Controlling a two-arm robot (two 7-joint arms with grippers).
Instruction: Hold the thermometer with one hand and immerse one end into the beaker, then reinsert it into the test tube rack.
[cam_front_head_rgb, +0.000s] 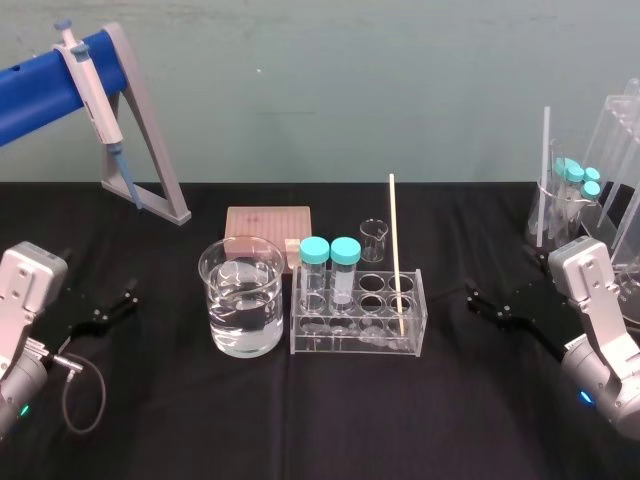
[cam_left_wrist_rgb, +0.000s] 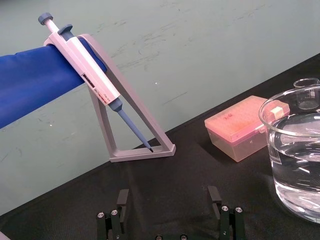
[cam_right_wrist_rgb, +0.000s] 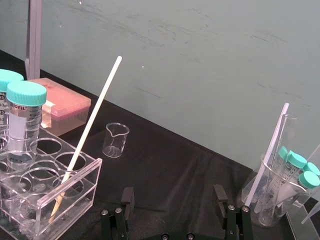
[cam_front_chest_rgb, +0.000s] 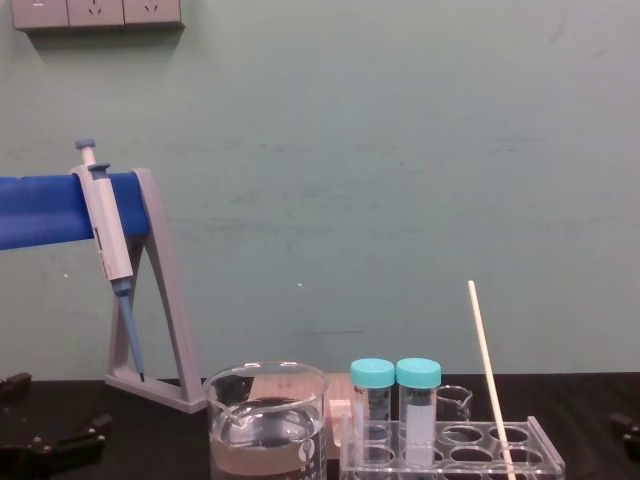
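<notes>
The thermometer (cam_front_head_rgb: 397, 250) is a thin cream rod that stands tilted in a front right hole of the clear test tube rack (cam_front_head_rgb: 300, 335). Left of the rack stands the large beaker (cam_front_head_rgb: 241, 310), about half full of clear liquid. My right gripper (cam_front_head_rgb: 490, 305) rests open on the black cloth to the right of the rack. In the right wrist view its fingers (cam_right_wrist_rgb: 127, 200) stand wide apart, with the thermometer (cam_right_wrist_rgb: 90, 125) and the rack (cam_right_wrist_rgb: 87, 185) ahead. My left gripper (cam_front_head_rgb: 112, 306) lies open to the left of the beaker (cam_left_wrist_rgb: 295, 150), and its gripper (cam_left_wrist_rgb: 169, 200) holds nothing.
Two teal-capped tubes (cam_front_head_rgb: 330, 270) stand in the rack's back left holes. Behind the rack are a pink tip box (cam_front_head_rgb: 268, 230) and a tiny glass beaker (cam_front_head_rgb: 373, 240). A pipette (cam_front_head_rgb: 95, 95) hangs on a grey-and-blue stand at the far left. Glassware with capped tubes (cam_front_head_rgb: 575, 195) crowds the far right.
</notes>
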